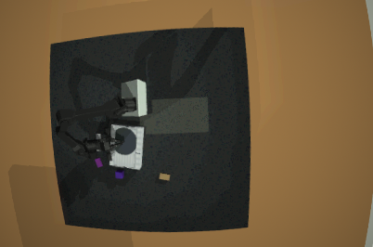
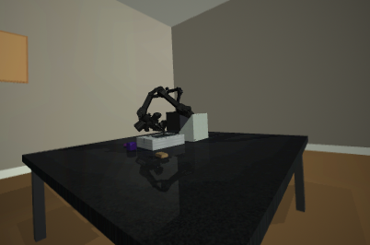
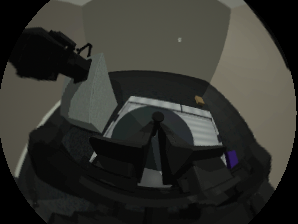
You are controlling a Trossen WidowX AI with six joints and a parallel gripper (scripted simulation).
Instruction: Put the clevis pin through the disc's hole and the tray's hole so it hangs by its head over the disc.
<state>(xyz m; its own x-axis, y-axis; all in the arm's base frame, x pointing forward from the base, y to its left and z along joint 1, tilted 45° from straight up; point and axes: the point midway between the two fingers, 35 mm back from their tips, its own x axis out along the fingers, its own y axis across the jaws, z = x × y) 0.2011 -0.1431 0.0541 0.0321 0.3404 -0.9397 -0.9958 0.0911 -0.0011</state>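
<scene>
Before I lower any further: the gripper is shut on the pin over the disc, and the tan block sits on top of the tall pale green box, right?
Not quite: the tan block lies on the table, as the exterior view shows. The rest stands.

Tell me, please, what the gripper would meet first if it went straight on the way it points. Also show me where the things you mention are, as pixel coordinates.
Probably the disc (image 1: 129,147) (image 3: 181,134) in the tray (image 1: 126,162) (image 2: 161,144) (image 3: 202,127), just beyond the gripper (image 1: 122,141) (image 2: 163,133) (image 3: 156,123); the remaining gap is unclear.
</scene>
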